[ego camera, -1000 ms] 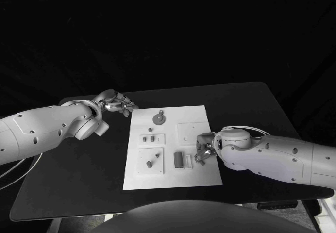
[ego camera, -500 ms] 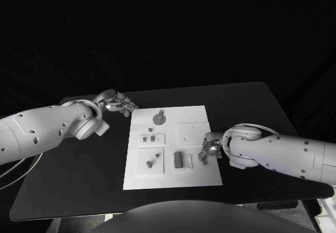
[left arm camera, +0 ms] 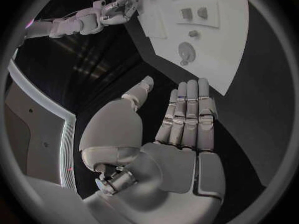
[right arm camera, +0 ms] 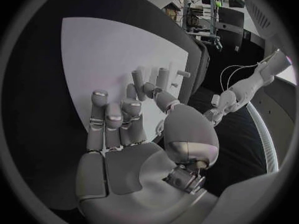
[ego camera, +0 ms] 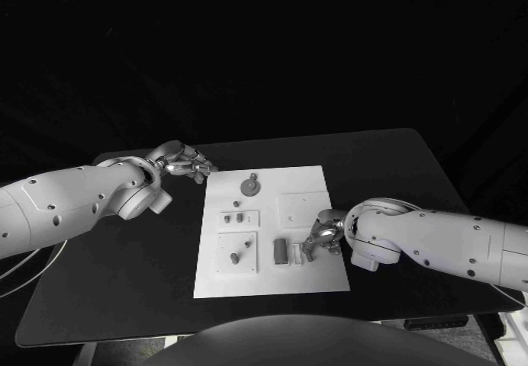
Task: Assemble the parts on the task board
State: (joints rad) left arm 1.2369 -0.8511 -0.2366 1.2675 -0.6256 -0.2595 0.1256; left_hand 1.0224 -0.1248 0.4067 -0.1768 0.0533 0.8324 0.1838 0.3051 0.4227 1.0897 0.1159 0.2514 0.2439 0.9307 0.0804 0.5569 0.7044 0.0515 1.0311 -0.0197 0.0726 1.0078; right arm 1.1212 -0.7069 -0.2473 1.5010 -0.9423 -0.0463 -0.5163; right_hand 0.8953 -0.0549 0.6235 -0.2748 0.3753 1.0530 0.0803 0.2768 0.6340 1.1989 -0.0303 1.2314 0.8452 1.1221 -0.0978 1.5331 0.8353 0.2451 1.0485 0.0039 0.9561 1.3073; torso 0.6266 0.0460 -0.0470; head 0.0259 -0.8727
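Fingers [right arm camera: 115, 117] of the right hand [ego camera: 323, 235] curl loosely over the task board's [ego camera: 308, 179] near right part, holding a small cylinder, just beside two upright parts [ego camera: 288, 252]. Farther off — past the board's left edge, over the counter [ego camera: 132, 252] — the left hand [ego camera: 185, 162] hovers, fingers straight together, empty.

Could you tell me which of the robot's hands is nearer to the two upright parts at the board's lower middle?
The right. The right hand hovers just beside the two upright parts on the task board, holding a small cylinder. The left hand is off the board, beyond its far left corner.
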